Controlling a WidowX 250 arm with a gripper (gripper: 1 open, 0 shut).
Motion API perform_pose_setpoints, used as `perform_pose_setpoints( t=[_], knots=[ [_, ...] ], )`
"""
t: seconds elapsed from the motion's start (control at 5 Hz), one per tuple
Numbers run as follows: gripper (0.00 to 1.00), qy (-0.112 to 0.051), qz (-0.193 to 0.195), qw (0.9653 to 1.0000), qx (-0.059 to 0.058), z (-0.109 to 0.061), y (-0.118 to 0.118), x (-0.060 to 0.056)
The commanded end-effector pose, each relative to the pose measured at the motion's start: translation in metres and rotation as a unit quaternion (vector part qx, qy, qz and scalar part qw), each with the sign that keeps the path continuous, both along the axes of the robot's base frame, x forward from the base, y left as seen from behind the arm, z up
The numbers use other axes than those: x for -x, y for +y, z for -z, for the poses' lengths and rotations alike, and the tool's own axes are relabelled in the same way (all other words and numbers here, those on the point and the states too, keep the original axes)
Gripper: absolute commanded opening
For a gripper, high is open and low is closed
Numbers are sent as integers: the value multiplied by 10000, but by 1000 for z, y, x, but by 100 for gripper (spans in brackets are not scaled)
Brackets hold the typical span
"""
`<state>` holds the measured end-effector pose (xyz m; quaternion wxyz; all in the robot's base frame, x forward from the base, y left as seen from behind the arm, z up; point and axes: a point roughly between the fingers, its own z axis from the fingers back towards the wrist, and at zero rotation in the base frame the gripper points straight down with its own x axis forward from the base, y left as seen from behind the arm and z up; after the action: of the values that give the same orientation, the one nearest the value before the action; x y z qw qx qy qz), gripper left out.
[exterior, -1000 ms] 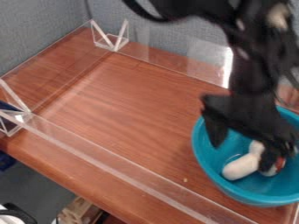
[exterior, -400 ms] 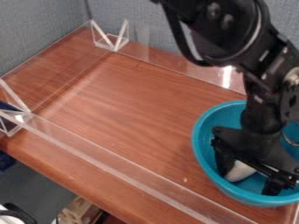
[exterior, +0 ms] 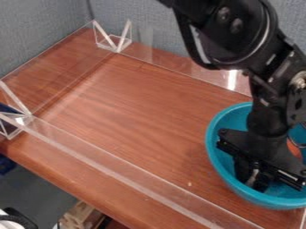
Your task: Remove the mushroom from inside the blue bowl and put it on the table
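Note:
The blue bowl [exterior: 220, 136] sits at the right front of the table [exterior: 131, 98], partly cut off by the frame edge. My black gripper [exterior: 267, 173] reaches straight down into the bowl, with its fingers drawn together low near the bowl's floor. The mushroom is hidden behind the dark fingers, at the spot where its pale stem lay a moment ago. The jaws look shut on it. The bulky arm [exterior: 239, 45] rises from the bowl to the top right.
Low clear acrylic walls [exterior: 96, 161] run along the table's edges, with clear triangular braces at the far corner [exterior: 116, 36] and the left corner [exterior: 12, 121]. Bare wood stretches left of the bowl.
The gripper came down into the bowl and its fingers drew together over the mushroom. The white stem, seen between the open fingers before, is now covered.

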<state>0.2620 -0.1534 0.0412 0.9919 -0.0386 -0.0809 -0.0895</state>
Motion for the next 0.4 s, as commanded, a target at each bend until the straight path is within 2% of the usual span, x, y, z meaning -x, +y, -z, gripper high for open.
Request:
perform_pose_setpoints(
  t=[0.0, 0.2],
  knots=[
    [0, -171, -42, 9998, 58, -12, 1, -6],
    [0, -165, -54, 9998, 31, -15, 5, -5]
  ],
)
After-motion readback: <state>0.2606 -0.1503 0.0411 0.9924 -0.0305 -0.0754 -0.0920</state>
